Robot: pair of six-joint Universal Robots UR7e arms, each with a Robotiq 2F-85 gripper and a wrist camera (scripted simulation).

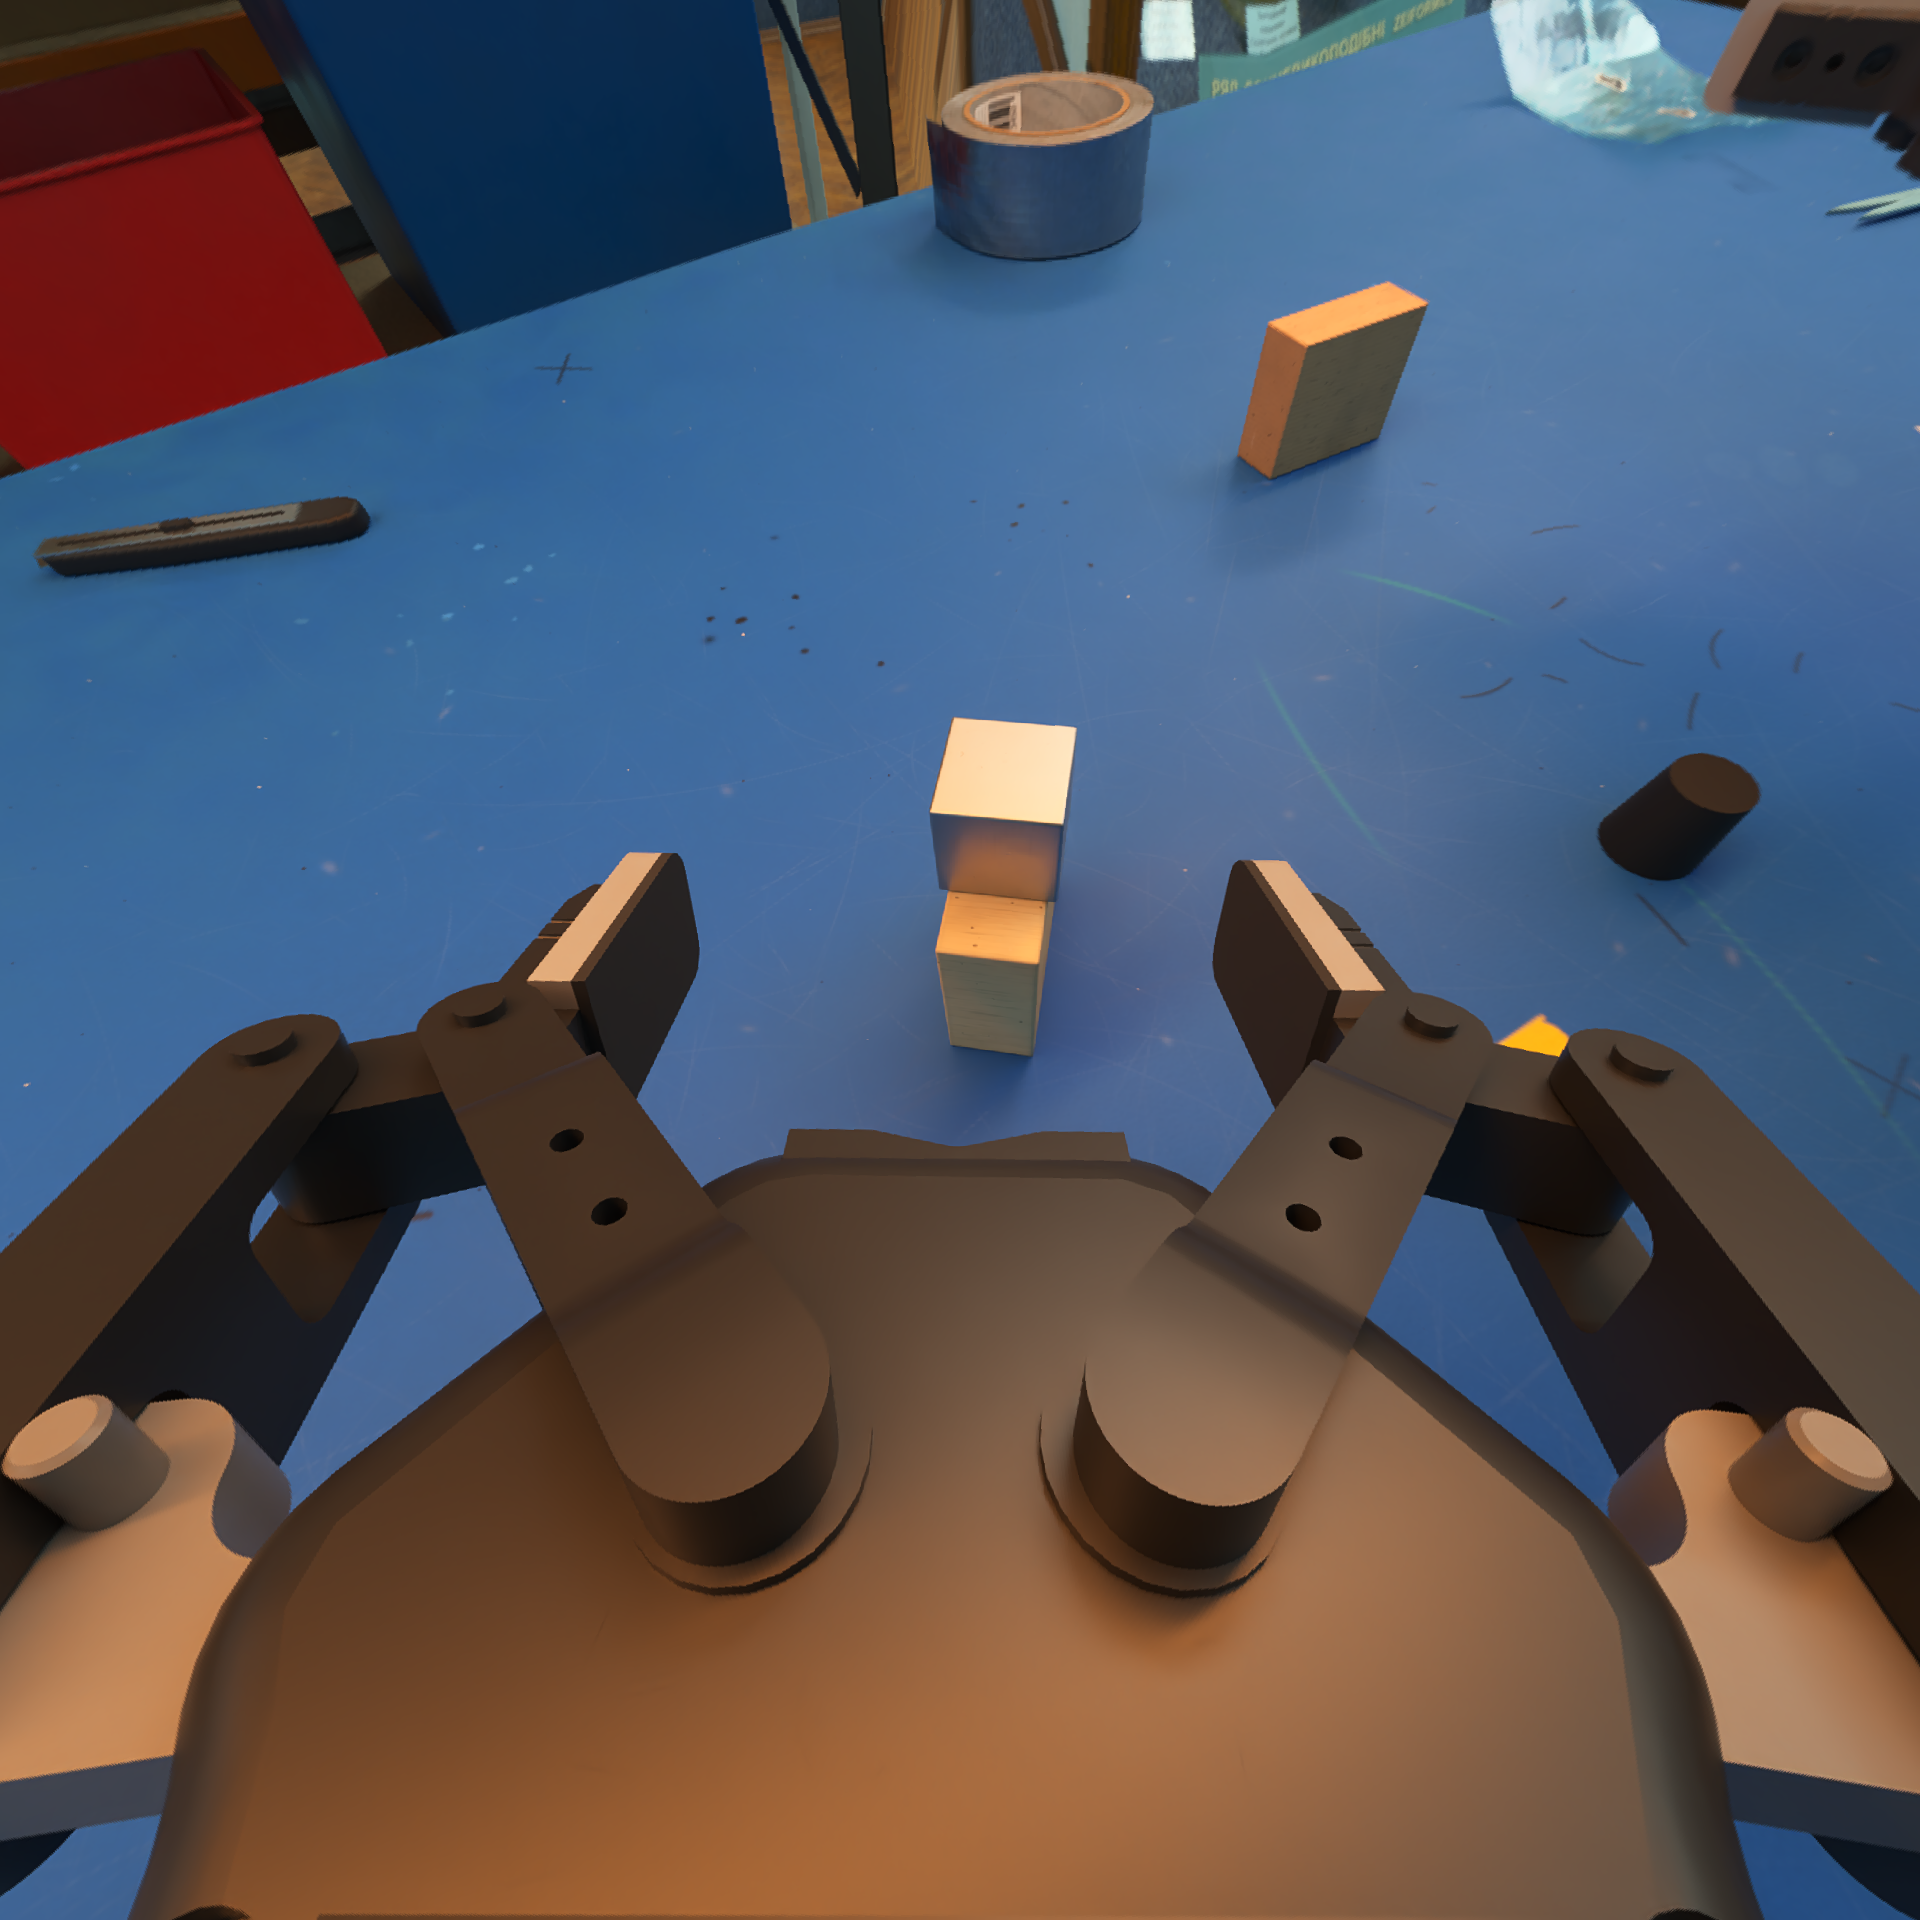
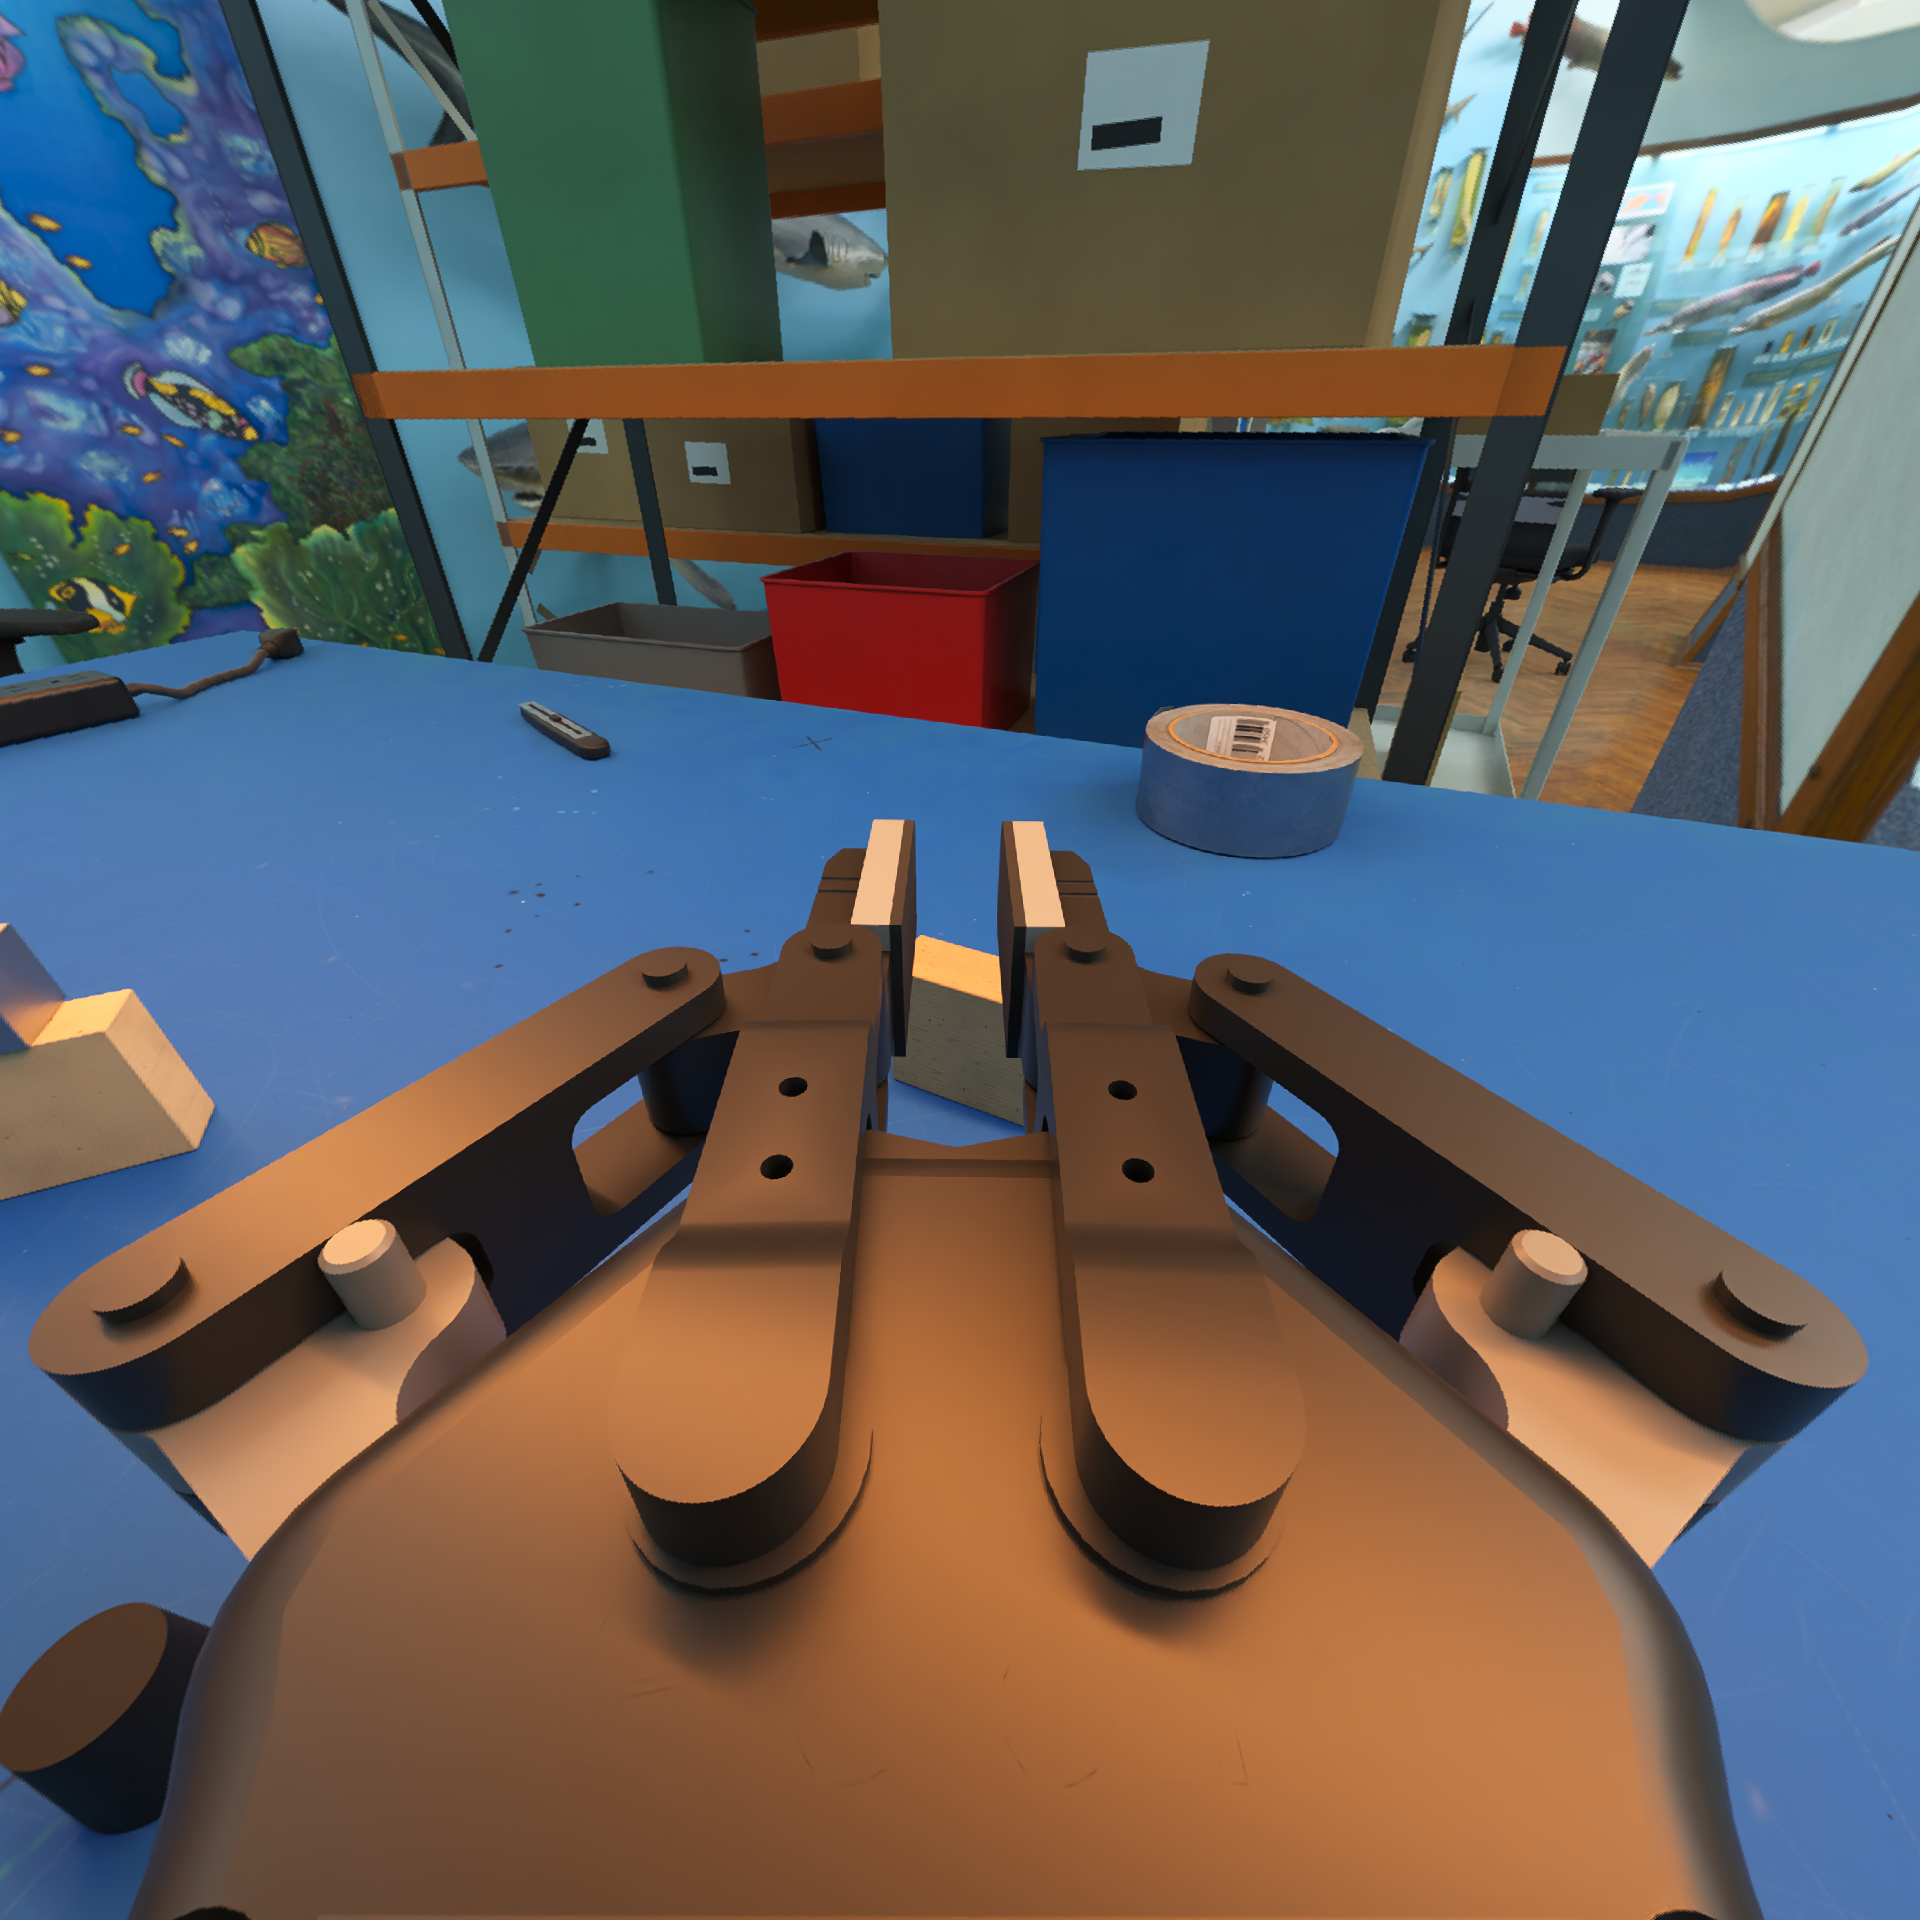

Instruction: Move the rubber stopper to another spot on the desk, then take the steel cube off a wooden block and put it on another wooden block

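Observation:
In the left wrist view, a steel cube (image 1: 1003,805) sits on a small upright wooden block (image 1: 992,977) just ahead of my left gripper (image 1: 961,914), which is open and empty, one finger to each side. A second wooden block (image 1: 1335,379), a slab on edge, stands farther back on the right. The dark rubber stopper (image 1: 1678,816) stands upright at the right. In the right wrist view, my right gripper (image 2: 948,873) is nearly shut with a narrow gap and holds nothing. The slab (image 2: 956,1029) shows beyond its fingers, the stopper (image 2: 94,1714) at lower left, and the cube (image 2: 16,987) and its block (image 2: 94,1091) at the left edge.
On the blue desk (image 1: 727,727) are a tape roll (image 1: 1044,166) at the far edge, a utility knife (image 1: 203,535) at the left and a clear plastic bag (image 1: 1590,62) at the far right. A power strip (image 2: 62,701) lies far left. Bins and shelving stand behind the desk.

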